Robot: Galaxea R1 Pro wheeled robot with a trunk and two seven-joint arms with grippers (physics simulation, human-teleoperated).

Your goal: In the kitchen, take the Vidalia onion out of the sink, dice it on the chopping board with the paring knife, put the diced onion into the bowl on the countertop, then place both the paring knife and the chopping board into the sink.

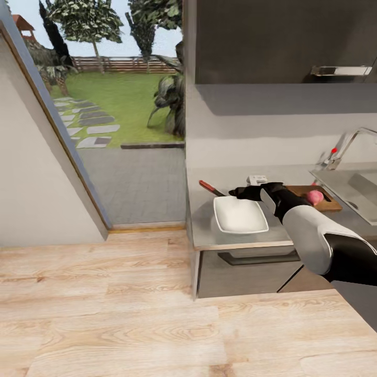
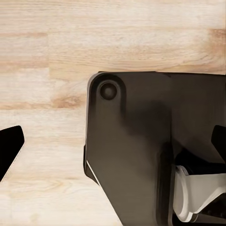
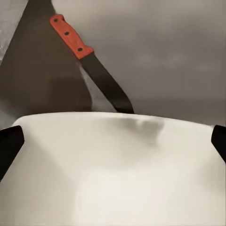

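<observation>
Your long smooth grey countertop [image 1: 209,230] runs beneath the right gripper [image 1: 242,193], with dark cabinet fronts below its pale front edge. Well beyond the jaws toward your right sits the rectangular grey steel sink [image 1: 345,186], its chrome tap [image 1: 348,144] with a red dot rising at the rear.

Your right arm [image 1: 314,233], white-sleeved with a black forearm, reaches over the worktop. Directly under and ahead of its jaws lies the shallow white squarish bowl [image 1: 240,214], and in the right wrist view the bowl [image 3: 113,169] spans the whole gap between the two dark fingertips [image 3: 9,143], which stand wide apart, gripping nothing.

Behind the right gripper, toward the sink, rests the rectangular brown wooden chopping board [image 1: 327,201], and the small pink-red Vidalia onion [image 1: 314,197] sits on it.

Just past the bowl's far rim, ahead of the jaws, lies the paring knife [image 3: 89,61], red handle pointing away and dark blade tip [image 3: 123,106] at the rim; the head view shows its handle [image 1: 208,187] beside the bowl.

Your left gripper [image 2: 113,141] hangs over the pale wooden floor [image 2: 47,47] and the robot's dark base [image 2: 136,150], fingertips spread wide.
</observation>
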